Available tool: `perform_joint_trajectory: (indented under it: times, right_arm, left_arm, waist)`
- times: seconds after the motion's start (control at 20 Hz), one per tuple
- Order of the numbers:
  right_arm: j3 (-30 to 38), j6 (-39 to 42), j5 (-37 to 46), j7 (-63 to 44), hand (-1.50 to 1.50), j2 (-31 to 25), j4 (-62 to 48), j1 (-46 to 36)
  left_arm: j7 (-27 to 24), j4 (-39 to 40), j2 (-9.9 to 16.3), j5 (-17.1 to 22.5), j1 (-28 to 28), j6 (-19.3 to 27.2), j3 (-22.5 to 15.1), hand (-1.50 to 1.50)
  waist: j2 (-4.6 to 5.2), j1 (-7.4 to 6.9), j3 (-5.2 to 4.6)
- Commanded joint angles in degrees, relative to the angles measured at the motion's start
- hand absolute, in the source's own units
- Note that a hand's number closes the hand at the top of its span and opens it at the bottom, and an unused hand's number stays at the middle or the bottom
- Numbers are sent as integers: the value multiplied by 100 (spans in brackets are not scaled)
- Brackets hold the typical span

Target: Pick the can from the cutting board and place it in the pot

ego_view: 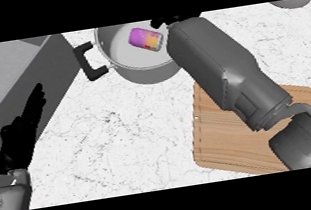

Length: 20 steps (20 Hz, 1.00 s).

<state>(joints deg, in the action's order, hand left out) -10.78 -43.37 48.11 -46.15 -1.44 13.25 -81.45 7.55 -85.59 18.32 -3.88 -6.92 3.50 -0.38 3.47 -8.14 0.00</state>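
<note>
The can (145,38), purple and orange, lies tilted inside the grey pot (125,70) at the top middle, apart from my right hand. My right forearm stretches from the lower right across the wooden cutting board (220,143) up to the pot's right rim. Only a black sliver of the right hand (166,21) shows there, cut by the view's top edge. The cutting board has nothing on it. My left hand (17,135) rests open at the left edge, fingers pointing up.
The pot's black handle (91,61) sticks out to the left. A dark grey surface (1,74) fills the upper left beside the white marbled counter (118,133). Part of a grey round object (294,3) shows at the top right.
</note>
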Motion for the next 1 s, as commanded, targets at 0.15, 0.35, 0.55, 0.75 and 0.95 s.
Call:
perform_joint_trajectory:
  times: [0.15,0.35,0.55,0.75,0.95]
  right_arm:
    - [410,-1944,-194,491,-150,79,631,12]
    - [705,-2310,-518,860,-150,140,771,90]
    - [765,-2130,-1256,1484,-150,141,1163,387]
    - [578,-2151,-1957,1911,-150,142,1508,611]
    - [-78,-2215,-2658,2144,-150,142,2201,1154]
  left_arm:
    - [-11,-7,-12,38,70,-16,35,0]
    - [-80,-32,-114,-99,154,95,-70,0]
    - [-14,111,93,-25,56,-29,134,0]
    - [-121,232,111,14,86,-76,217,0]
    - [11,19,-193,-144,362,205,68,0]
  waist:
    - [-44,33,7]
    - [-60,13,1]
    - [-137,108,2]
    - [-168,155,-2]
    - [-279,390,2]
